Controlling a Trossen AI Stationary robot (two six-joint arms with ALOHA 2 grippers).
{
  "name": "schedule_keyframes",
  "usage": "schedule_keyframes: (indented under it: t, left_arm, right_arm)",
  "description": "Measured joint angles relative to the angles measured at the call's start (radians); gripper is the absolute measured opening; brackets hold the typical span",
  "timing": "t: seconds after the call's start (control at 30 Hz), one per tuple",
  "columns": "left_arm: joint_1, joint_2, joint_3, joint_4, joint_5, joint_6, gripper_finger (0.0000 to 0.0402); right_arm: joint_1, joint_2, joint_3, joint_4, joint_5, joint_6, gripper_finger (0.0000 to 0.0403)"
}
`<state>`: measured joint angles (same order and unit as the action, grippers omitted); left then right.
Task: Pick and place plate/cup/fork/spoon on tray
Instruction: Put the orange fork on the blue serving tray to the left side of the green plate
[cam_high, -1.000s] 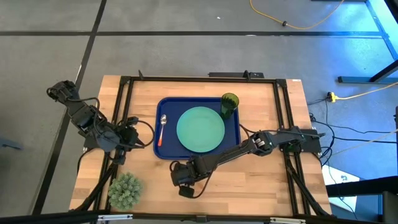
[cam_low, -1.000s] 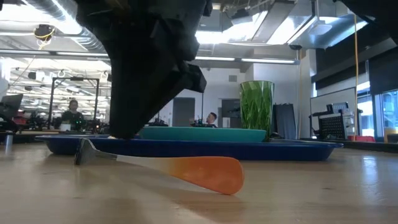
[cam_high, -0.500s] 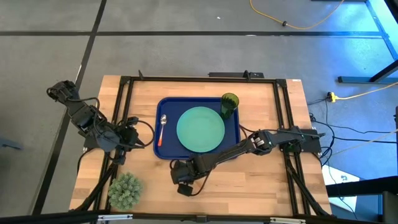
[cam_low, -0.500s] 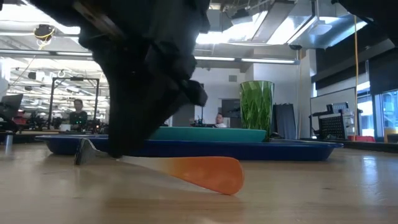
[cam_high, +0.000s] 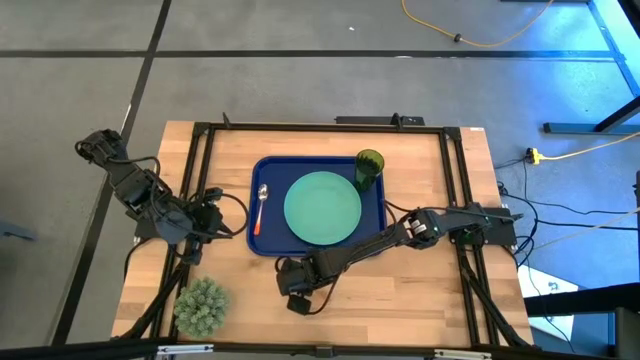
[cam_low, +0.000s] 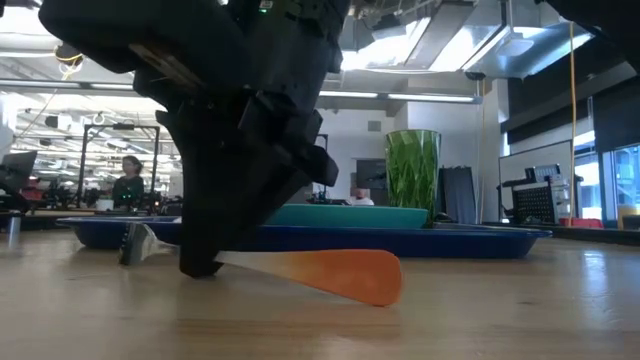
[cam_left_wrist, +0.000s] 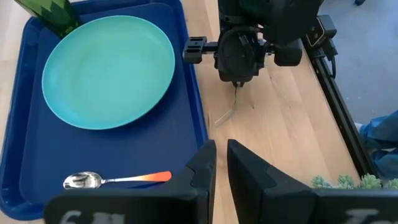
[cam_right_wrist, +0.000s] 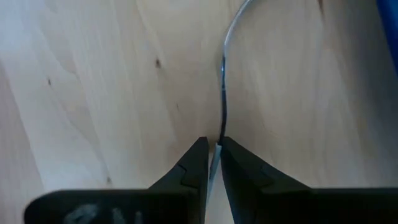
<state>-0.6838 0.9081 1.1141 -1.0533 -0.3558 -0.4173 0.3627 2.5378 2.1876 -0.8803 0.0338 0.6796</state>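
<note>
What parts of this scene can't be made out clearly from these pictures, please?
- Fork: hidden under the right hand in the high view; in the low view the hand covers its neck.
- Spoon: not visible in the low view, behind the tray rim.
- Plant: cut off by the left wrist view's edge.

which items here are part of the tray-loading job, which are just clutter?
Job: tray, plate, cup, spoon, fork on the table by the right tool.
Clutter: spiky plant, yellow cable on the floor.
</note>
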Motion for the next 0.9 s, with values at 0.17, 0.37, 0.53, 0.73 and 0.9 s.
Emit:
schedule_keyframes:
  t: [0.17, 0.37, 0.53, 0.73, 0.9]
  left_arm:
    - [0.0, 0.0, 0.0, 0.0, 0.001, 0.0, 0.0034]
    - [0.0, 0.0, 0.0, 0.0, 0.002, 0.0, 0.0033]
    - [0.0, 0.0, 0.0, 0.0, 0.002, 0.001, 0.0033]
    - [0.0, 0.0, 0.0, 0.0, 0.002, 0.001, 0.0033]
    - [0.0, 0.0, 0.0, -0.001, 0.002, 0.002, 0.0033]
  right_arm:
    - [0.002, 0.0, -0.001, -0.001, 0.043, 0.001, 0.0015]
    - [0.005, 0.002, 0.0, 0.002, 0.086, 0.035, 0.0007]
    - [0.015, 0.011, 0.038, -0.024, 0.227, 0.05, 0.0006]
    - [0.039, 0.011, 0.06, -0.063, 0.313, 0.041, 0.0006]
    - [0.054, 0.01, 0.098, -0.102, 0.313, 0.023, 0.0006]
